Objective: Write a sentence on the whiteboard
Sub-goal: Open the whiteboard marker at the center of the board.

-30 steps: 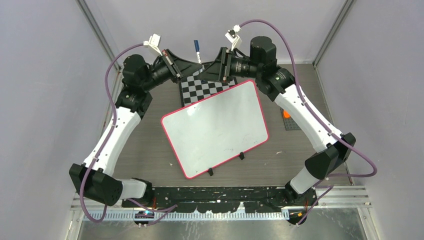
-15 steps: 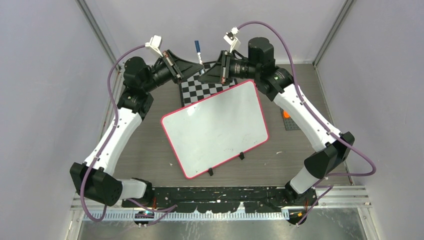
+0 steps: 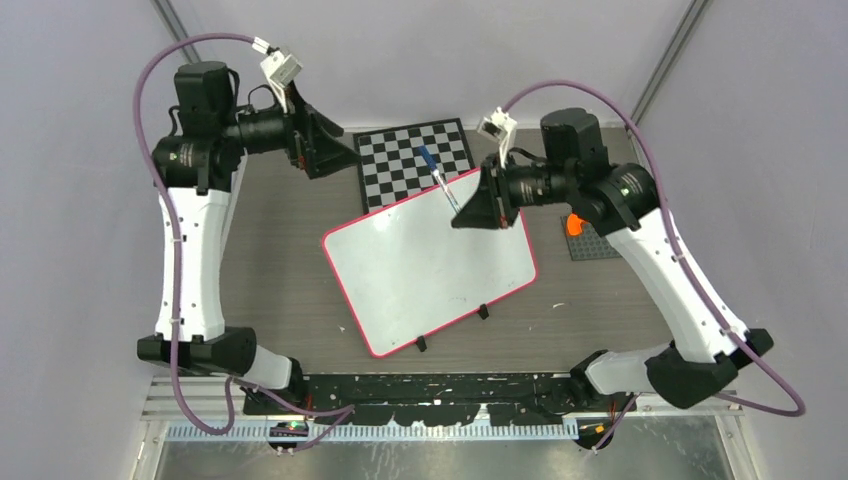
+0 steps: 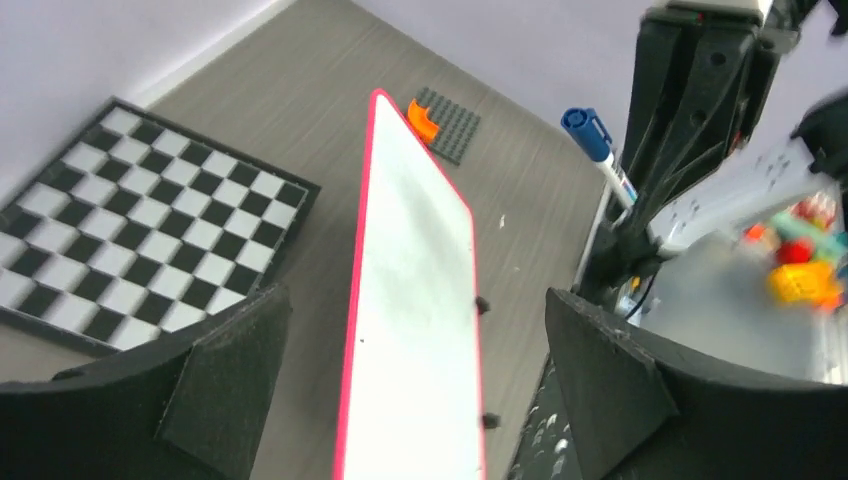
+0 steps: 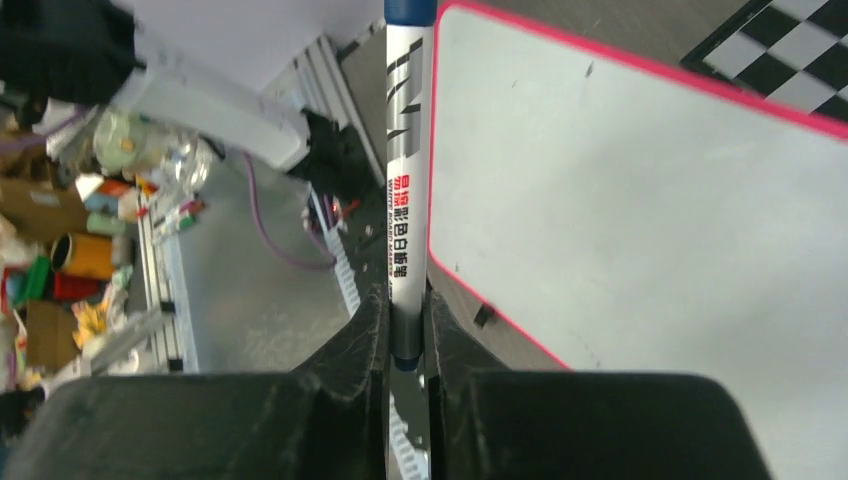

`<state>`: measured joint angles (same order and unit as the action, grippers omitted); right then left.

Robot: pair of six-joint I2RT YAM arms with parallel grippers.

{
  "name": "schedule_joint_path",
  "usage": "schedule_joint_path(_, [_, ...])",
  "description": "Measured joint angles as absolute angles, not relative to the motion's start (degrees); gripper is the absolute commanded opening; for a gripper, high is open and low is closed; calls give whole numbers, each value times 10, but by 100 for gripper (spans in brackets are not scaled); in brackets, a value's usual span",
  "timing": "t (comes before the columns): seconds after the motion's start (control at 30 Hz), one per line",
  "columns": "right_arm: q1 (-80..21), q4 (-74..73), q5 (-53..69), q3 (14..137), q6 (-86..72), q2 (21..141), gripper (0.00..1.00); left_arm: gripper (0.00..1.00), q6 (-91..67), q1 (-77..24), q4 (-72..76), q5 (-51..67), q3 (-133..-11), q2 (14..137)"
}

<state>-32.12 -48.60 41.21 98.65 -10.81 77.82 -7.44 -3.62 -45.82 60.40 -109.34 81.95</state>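
The whiteboard (image 3: 430, 265), white with a red-pink rim, lies tilted in the middle of the table; its face is blank and no sentence shows on it. My right gripper (image 3: 463, 217) hovers over the board's far edge, shut on a white marker (image 3: 438, 178) whose blue-capped end points away over the checkered board. In the right wrist view the marker (image 5: 405, 200) runs straight out from between the closed fingers (image 5: 365, 330), beside the whiteboard (image 5: 650, 200). My left gripper (image 3: 343, 155) stands open and empty at the back left, looking along the whiteboard (image 4: 415, 300) toward the marker (image 4: 598, 150).
A black-and-white checkered board (image 3: 415, 160) lies just behind the whiteboard. An orange piece (image 3: 572, 226) sits on a dark grey baseplate (image 3: 592, 245) to the right. Small black clip feet (image 3: 483, 312) jut from the whiteboard's near edge. Grey walls close in both sides.
The left gripper opened, let go of the marker and swung back to the left. The right gripper shut on the marker and carried it down to the whiteboard's far edge.
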Motion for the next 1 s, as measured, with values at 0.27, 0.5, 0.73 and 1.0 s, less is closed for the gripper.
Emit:
schedule_joint_path(0.27, [-325, -670, 492, 955, 37, 746, 0, 83, 326, -175, -802, 606, -1222, 860])
schedule_joint_path(0.5, [-347, -738, 539, 946, 81, 761, 0, 76, 394, -340, -798, 518, -1045, 792])
schedule_joint_path(0.73, [-371, -777, 565, 946, 110, 762, 0, 69, 416, -416, -781, 456, -1039, 776])
schedule_joint_path(1.0, [-396, -805, 568, 947, 134, 774, 0, 56, 432, -464, -761, 411, -1036, 776])
